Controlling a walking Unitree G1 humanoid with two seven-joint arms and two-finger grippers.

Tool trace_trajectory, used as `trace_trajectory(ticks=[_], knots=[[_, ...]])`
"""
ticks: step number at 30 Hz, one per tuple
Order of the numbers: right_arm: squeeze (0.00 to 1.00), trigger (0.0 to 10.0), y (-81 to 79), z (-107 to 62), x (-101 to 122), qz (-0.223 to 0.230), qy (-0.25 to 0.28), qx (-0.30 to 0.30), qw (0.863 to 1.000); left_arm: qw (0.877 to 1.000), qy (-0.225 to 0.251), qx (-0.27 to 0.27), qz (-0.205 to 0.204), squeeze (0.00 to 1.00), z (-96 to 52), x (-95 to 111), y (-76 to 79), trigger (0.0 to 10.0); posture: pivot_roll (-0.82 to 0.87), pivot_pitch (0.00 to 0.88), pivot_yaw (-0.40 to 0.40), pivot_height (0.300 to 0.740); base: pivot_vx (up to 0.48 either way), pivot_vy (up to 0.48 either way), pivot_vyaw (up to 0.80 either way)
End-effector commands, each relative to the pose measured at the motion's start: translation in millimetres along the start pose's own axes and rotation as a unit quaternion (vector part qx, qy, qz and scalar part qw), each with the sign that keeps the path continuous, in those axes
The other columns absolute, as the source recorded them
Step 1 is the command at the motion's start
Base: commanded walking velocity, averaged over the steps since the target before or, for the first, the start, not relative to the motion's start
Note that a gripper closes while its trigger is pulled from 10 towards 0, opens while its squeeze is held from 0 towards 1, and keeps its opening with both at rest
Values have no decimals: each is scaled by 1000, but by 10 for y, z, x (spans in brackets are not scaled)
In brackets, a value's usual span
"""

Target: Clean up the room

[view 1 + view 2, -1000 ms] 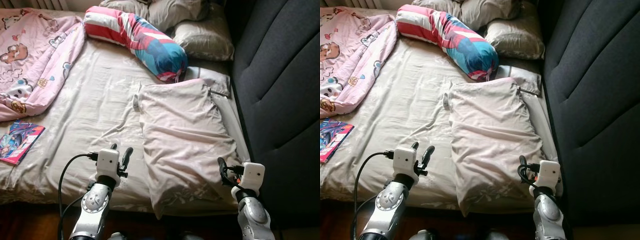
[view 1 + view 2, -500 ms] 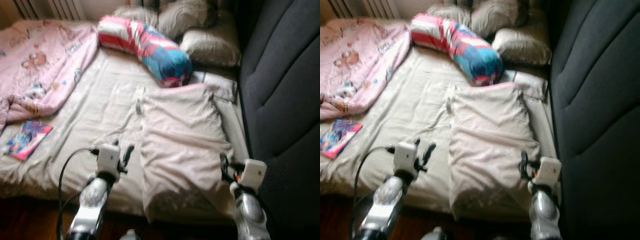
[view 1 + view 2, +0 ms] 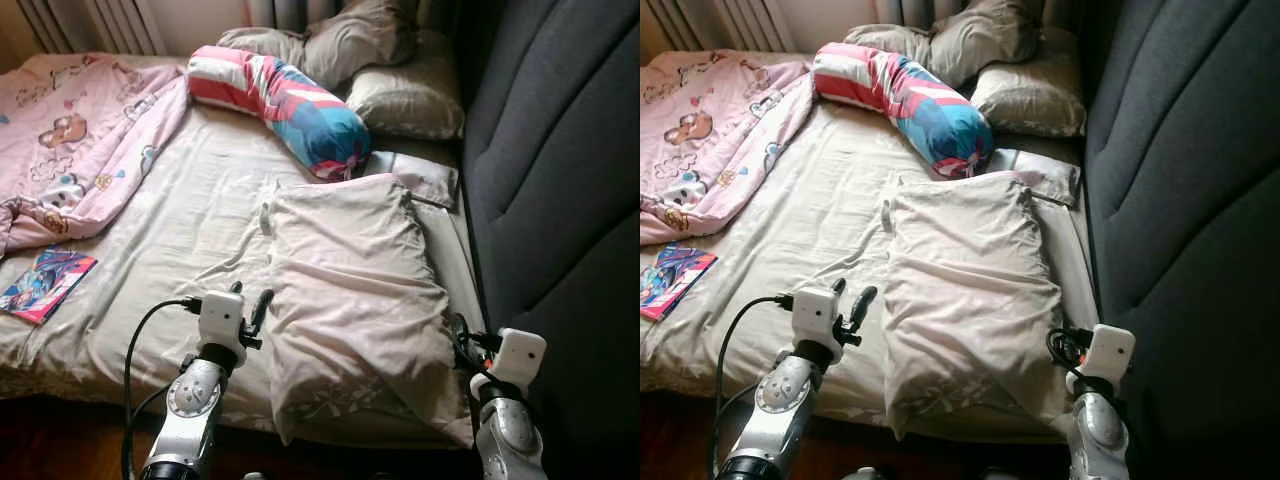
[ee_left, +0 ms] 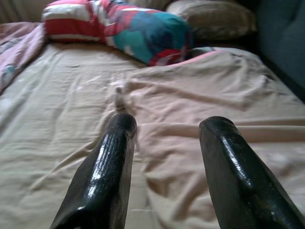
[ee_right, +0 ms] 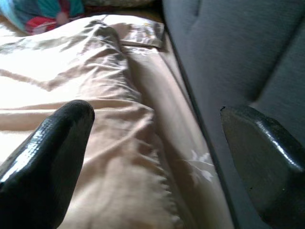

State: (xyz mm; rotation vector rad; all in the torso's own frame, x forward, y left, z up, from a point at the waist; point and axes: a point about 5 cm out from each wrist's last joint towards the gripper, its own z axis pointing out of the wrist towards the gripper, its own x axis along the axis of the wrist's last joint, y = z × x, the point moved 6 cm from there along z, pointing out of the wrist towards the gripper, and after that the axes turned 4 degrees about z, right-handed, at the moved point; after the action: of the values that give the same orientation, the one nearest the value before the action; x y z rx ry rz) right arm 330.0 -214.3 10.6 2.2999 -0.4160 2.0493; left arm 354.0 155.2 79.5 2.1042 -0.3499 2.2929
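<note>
A large beige pillow (image 3: 350, 290) lies crumpled on the bed's right side, its near end hanging over the mattress edge. My left gripper (image 3: 250, 302) hovers open just off its left edge, and in the left wrist view the left gripper (image 4: 169, 126) holds nothing. At the pillow's near right corner, beside the dark headboard, my right gripper (image 3: 459, 335) is spread wide and empty, as the right wrist view of that gripper (image 5: 157, 117) confirms. A red, white and blue bolster (image 3: 280, 100) lies further up the bed.
A pink cartoon blanket (image 3: 80, 130) is heaped at the far left, with a colourful magazine (image 3: 45, 285) near the bed's front edge. Grey pillows (image 3: 400, 95) sit at the head. The dark upholstered headboard (image 3: 560, 180) walls the right side. The beige sheet (image 3: 190, 210) is wrinkled.
The whole view shifted as the camera moved, now showing more of the bed's far end. Both arms keep the same pose either side of the pillow.
</note>
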Motion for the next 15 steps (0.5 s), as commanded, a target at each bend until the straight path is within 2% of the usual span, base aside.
trace_trajectory(ticks=[1,3,7,12,15], knots=[[0,10000,-11,-12,-67,-2,-15,3,1000,1000,-20,11,-3,0,-59,-102,-55,10000,86,175,-32,740,0,480,-756],[0,10000,-24,-8,-64,-8,-15,7,1000,1000,-19,12,-1,0,-63,-103,-60,10000,85,175,-33,740,0,480,-756],[0,10000,-31,-6,-75,-3,-18,6,1000,1000,-17,11,1,0,-58,-93,-54,10000,82,180,-33,740,0,0,-745],[0,10000,-28,-2,-82,-2,-21,6,1000,1000,-15,11,-2,0,-28,-72,-40,10000,79,183,-32,740,0,343,-744],[0,10000,-21,-1,-83,-1,-21,6,1000,1000,-11,10,-1,0,-21,-52,-31,10000,80,184,-31,740,0,165,-746]])
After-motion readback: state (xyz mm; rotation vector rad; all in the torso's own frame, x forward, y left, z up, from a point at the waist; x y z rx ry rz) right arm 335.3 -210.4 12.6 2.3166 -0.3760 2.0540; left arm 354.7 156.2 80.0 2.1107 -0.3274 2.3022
